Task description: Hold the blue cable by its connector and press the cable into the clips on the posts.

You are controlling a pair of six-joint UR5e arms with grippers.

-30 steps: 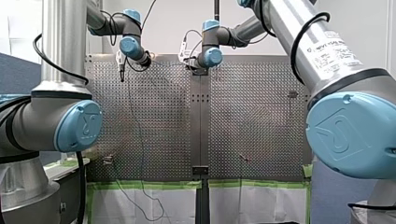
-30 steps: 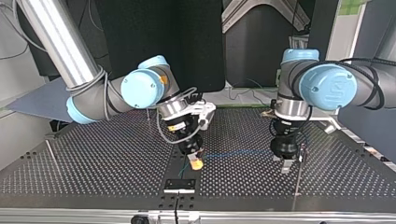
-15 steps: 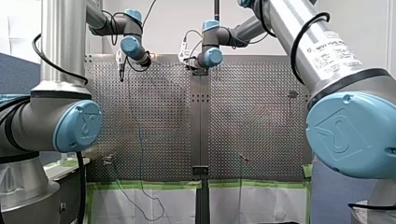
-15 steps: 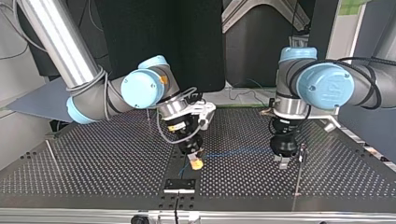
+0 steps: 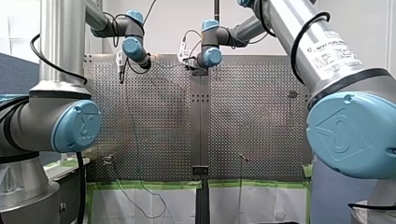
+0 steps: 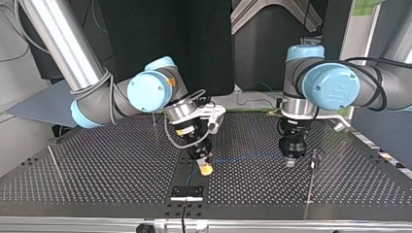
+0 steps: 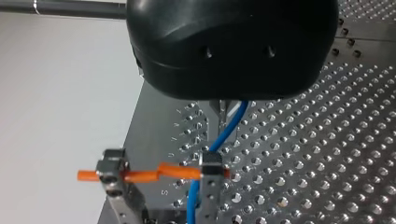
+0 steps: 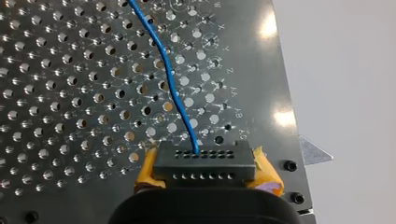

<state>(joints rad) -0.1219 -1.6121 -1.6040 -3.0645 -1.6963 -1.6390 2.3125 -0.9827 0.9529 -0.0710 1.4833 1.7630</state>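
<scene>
My right gripper [image 8: 205,171] is clamped on the black connector [image 8: 205,158] near the perforated table's [image 8: 56,107] edge. The blue cable [image 8: 173,88] runs to my left gripper [image 7: 223,112], which is shut on it. Passing beside the clip post [image 7: 210,186], the cable may slip past it, or strain at the connector if overtightened.

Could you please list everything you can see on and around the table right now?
blue cable: one, blue, stretched between the two grippers.
connector: one, black, on the cable's end.
posts with clips: two, metal, ahead of my left gripper.
orange piece: one, orange, across those posts.
table: one, silver, perforated, under everything.
green tape: strips, green, along the table's near edge, front view.
my right gripper: one, yellow pads, shut on the connector.
my left gripper: one, black, shut on the blue cable.
</scene>
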